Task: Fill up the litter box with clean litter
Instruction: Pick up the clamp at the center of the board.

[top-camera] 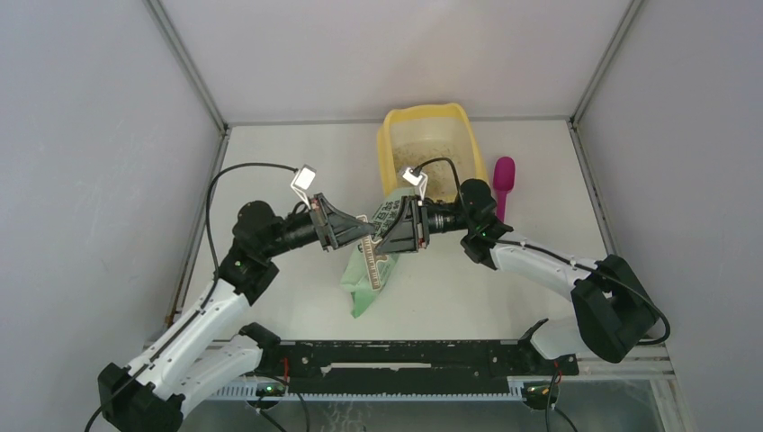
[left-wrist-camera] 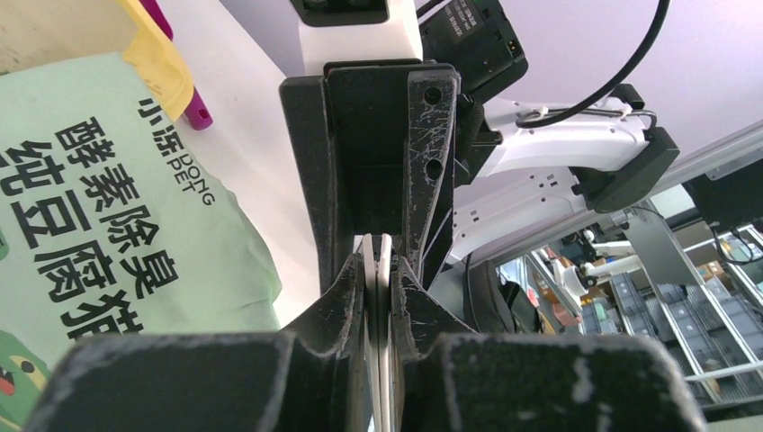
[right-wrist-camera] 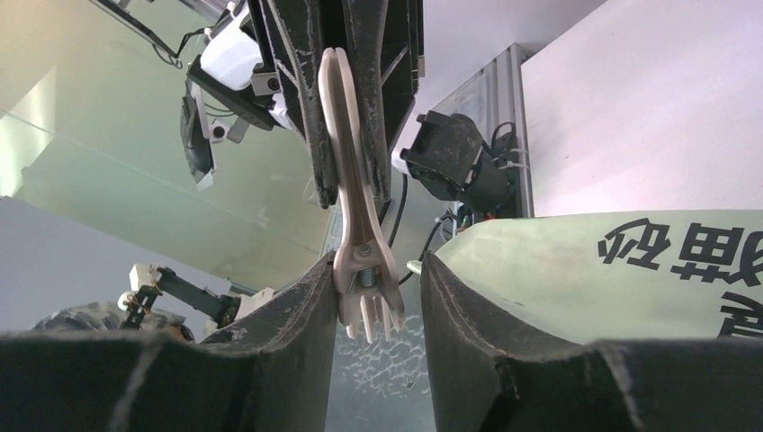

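Observation:
The yellow litter box [top-camera: 392, 135] stands at the back of the table with a thin speckled layer of clean litter [top-camera: 434, 151] inside. My two grippers meet in front of it, above a light green printed bag [top-camera: 363, 290]. A pale beige bag clip [right-wrist-camera: 347, 180] spans the gap between them. The left gripper [left-wrist-camera: 381, 270] is shut on the clip's two flat arms [left-wrist-camera: 383, 306]. The right gripper [right-wrist-camera: 378, 270] stands open around the clip's sprung hinge end, which rests against one finger [right-wrist-camera: 306, 297] with a gap on the other side.
A magenta scoop [top-camera: 503, 182] lies to the right of the litter box. The bag [left-wrist-camera: 108, 225] leans against the box's yellow rim [left-wrist-camera: 162, 63]. Grey walls enclose the table on three sides; a black rail [top-camera: 405, 355] runs along the near edge.

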### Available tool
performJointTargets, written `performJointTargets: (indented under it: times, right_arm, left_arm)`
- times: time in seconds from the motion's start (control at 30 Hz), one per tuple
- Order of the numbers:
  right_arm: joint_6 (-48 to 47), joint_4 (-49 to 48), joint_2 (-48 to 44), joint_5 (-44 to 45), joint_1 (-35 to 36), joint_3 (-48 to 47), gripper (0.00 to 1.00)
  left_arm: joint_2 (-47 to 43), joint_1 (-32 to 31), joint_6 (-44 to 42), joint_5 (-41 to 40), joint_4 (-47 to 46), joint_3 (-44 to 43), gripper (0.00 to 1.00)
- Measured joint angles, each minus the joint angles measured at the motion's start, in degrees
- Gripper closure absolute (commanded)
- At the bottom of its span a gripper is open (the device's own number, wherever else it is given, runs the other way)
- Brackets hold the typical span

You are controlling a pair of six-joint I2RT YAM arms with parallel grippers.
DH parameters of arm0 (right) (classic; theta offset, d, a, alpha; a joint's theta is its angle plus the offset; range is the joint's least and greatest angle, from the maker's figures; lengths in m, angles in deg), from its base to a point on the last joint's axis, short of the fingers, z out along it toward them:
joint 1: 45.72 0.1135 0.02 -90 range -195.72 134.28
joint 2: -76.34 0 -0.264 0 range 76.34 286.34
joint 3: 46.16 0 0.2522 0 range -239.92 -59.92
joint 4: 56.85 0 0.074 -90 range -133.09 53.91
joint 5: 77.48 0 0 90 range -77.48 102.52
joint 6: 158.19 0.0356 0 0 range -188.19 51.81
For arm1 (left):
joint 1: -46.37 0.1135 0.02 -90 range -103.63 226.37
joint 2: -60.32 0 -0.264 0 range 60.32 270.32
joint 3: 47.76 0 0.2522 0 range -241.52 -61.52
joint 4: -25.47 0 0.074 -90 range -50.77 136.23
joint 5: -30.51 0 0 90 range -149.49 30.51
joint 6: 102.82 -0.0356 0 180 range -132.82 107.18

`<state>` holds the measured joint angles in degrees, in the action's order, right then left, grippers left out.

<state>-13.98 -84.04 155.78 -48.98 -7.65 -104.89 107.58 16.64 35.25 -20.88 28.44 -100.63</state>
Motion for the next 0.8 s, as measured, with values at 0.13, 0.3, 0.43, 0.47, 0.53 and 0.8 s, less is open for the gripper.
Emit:
performJointTargets:
  times: [0.13, 0.3, 0.43, 0.47, 0.53, 0.8]
  right_arm:
    - [-0.8, 1.4, -0.4, 0.5, 0.2, 0.0, 0.54]
    - [-1.9, 2.5, -1.5, 0.8, 0.2, 0.0, 0.63]
    - [-2.6, 3.6, -2.2, 0.8, 0.0, 0.0, 0.63]
    - [-2.7, 3.7, -2.2, 0.8, 0.0, 0.0, 0.63]
    - [-2.9, 4.0, -2.2, 0.8, -0.1, 0.0, 0.62]
    - [-4.4, 5.4, -2.6, 0.7, 0.0, 0.0, 0.98]
  left_arm:
    - [0.6, 0.0, 0.7, 1.1, -0.7, 0.0, 0.92]
    - [0.9, 0.0, 1.1, 2.3, -0.8, 0.0, 0.92]
    - [1.0, 0.0, 1.1, 2.6, -0.8, 0.0, 0.92]
    - [1.0, 0.0, 1.1, 2.6, -0.8, 0.0, 0.92]
    - [1.1, 0.0, 1.1, 2.6, -0.7, 0.0, 0.92]
    - [1.5, 0.0, 1.1, 2.6, -0.7, 0.0, 0.74]
